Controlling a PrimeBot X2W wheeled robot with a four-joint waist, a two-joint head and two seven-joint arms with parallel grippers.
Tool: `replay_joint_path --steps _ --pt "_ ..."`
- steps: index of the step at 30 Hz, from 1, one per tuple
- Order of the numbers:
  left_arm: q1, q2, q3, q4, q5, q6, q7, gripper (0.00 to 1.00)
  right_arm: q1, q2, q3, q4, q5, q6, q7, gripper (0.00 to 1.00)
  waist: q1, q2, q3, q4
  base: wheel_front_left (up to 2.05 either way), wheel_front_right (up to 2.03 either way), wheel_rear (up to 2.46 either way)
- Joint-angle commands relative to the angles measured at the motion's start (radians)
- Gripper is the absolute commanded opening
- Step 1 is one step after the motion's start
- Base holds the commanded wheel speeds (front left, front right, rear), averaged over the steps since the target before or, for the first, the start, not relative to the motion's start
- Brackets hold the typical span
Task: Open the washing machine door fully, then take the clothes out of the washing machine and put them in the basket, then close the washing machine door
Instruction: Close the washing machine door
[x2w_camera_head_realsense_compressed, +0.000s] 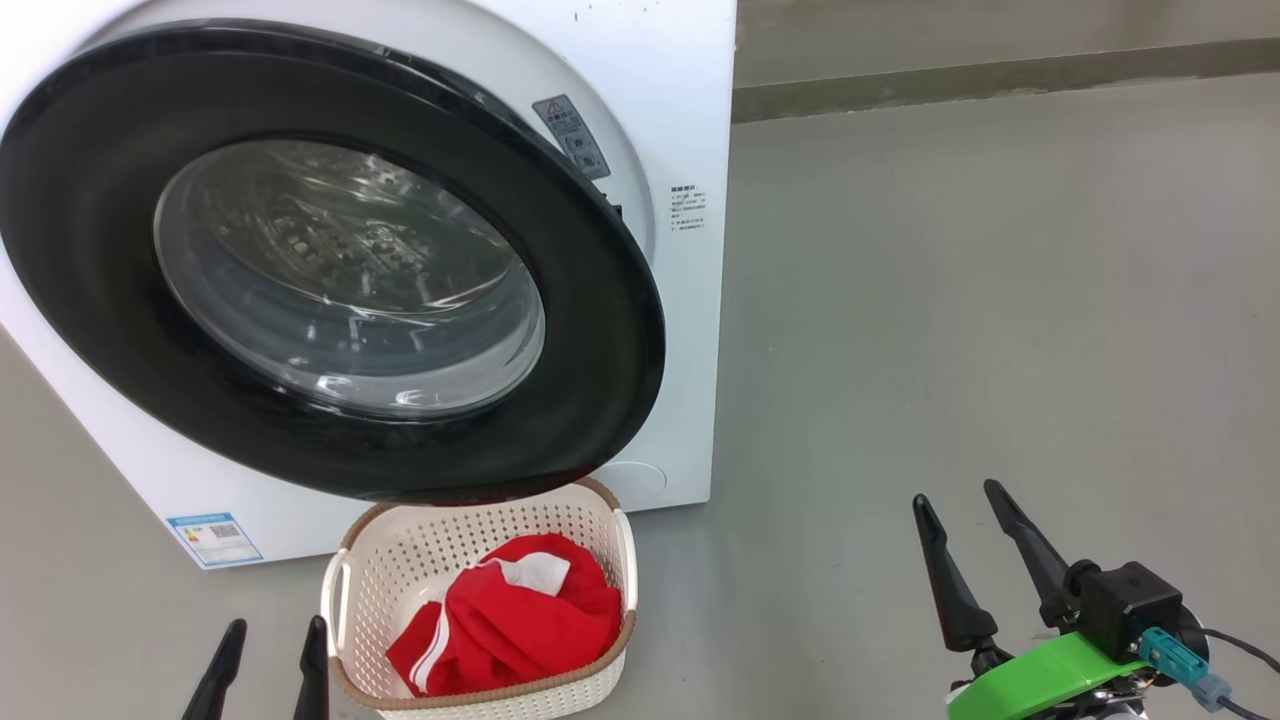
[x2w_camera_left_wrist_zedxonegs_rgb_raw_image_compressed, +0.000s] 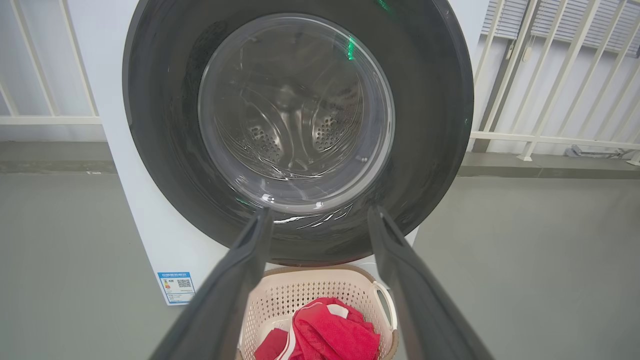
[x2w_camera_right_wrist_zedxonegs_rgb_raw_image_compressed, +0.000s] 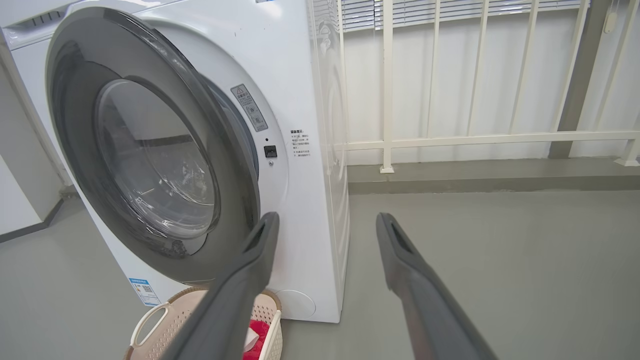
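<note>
Two grippers, left and right, each had two fingers spread wide and held nothing. Near the left one sat one basket on the floor, holding the one red piece of clothes. Behind it, the washer's single door stood ajar.

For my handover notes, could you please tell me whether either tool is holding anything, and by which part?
Nothing is held: the left tool and the right tool both stand open and empty; the clothes lie in the basket.
</note>
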Motion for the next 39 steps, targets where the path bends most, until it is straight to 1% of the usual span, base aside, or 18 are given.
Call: replay_joint_path --steps 1,9,10,11,12,13,19,24,32,39 --pt "-0.027 0.015 0.033 -0.02 0.001 -0.005 -0.012 1.0 -0.014 -0.002 0.026 -0.022 0.0 0.006 -0.006 1.0 0.0 0.0 -0.001 0.0 0.0 0.0 0.0" --pt "-0.024 0.012 0.02 -0.016 0.009 -0.005 -0.012 1.0 -0.015 -0.007 0.051 -0.026 0.023 0.006 -0.006 1.0 0.0 0.0 -0.001 0.006 0.0 0.0 0.0" --pt "-0.024 0.012 0.017 -0.016 0.01 -0.005 -0.012 1.0 -0.016 -0.008 0.054 -0.023 0.027 0.006 -0.006 0.87 0.0 0.0 -0.001 0.008 0.0 0.0 0.0" --pt "-0.025 0.012 0.014 -0.016 0.011 -0.005 -0.012 1.0 -0.018 -0.01 0.056 -0.02 0.029 0.006 -0.006 0.46 0.0 0.0 0.0 0.011 0.0 0.0 0.0" --pt "-0.026 0.012 0.01 -0.016 0.012 -0.005 -0.012 1.0 -0.021 -0.01 0.057 -0.014 0.033 0.006 -0.006 0.15 0.0 0.0 0.002 0.015 0.0 0.0 0.0" --pt "-0.029 0.012 0.006 -0.016 0.012 -0.005 -0.012 1.0 -0.027 -0.01 0.06 -0.006 0.036 0.006 -0.006 0.0 0.0 0.0 0.004 0.021 0.0 0.0 0.0" --pt "-0.042 0.017 -0.01 -0.018 0.009 -0.006 -0.012 1.0 -0.117 -0.009 0.1 0.069 0.059 0.006 -0.006 0.0 0.0 0.0 0.027 0.059 0.0 0.0 0.0" --pt "-0.054 0.024 -0.026 -0.011 0.004 -0.006 -0.012 1.0 -0.247 -0.007 0.175 0.17 0.089 0.006 -0.006 0.0 0.0 0.0 0.052 0.096 0.0 0.0 0.0" --pt "-0.098 0.023 -0.058 -0.009 -0.001 -0.006 -0.012 1.0 -0.446 -0.012 0.302 0.349 0.136 0.006 -0.006 0.0 0.0 0.0 0.095 0.198 0.0 0.0 0.0" --pt "-0.142 0.021 -0.092 -0.012 -0.004 -0.006 -0.012 1.0 -0.641 -0.027 0.37 0.491 0.198 0.006 -0.006 0.0 0.0 0.0 0.171 0.275 0.0 0.0 0.0"
